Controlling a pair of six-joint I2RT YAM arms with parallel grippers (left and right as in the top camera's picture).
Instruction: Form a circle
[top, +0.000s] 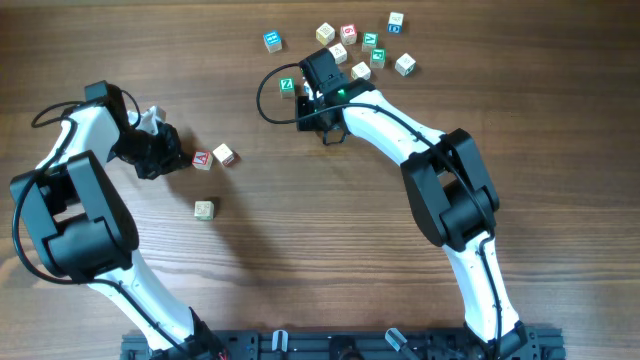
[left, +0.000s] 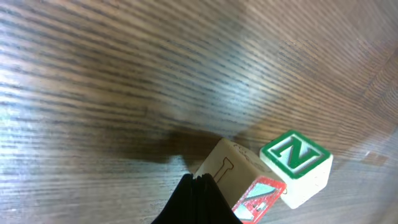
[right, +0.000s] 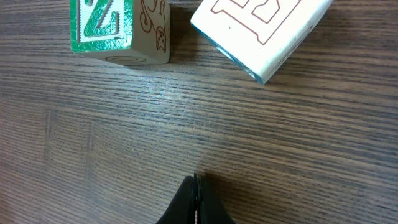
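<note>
Left gripper (left: 198, 190): pressed together, tip against the red-printed cube (left: 227, 168), so you push it, not lift.
Right gripper (right: 194, 196): pressed together, empty, facing the Z cube (right: 102, 25) near the worktop (top: 300, 250) far edge.

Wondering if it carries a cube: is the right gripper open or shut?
Shut and empty: the right gripper shows its jaws meeting with no gap in its wrist view; the green Z cube lies apart, ahead.

Wood-grain table (top: 300, 280), scatter of letter cubes (top: 348, 34) at its far edge, three pale cubes (top: 224, 154) toward the left
</note>
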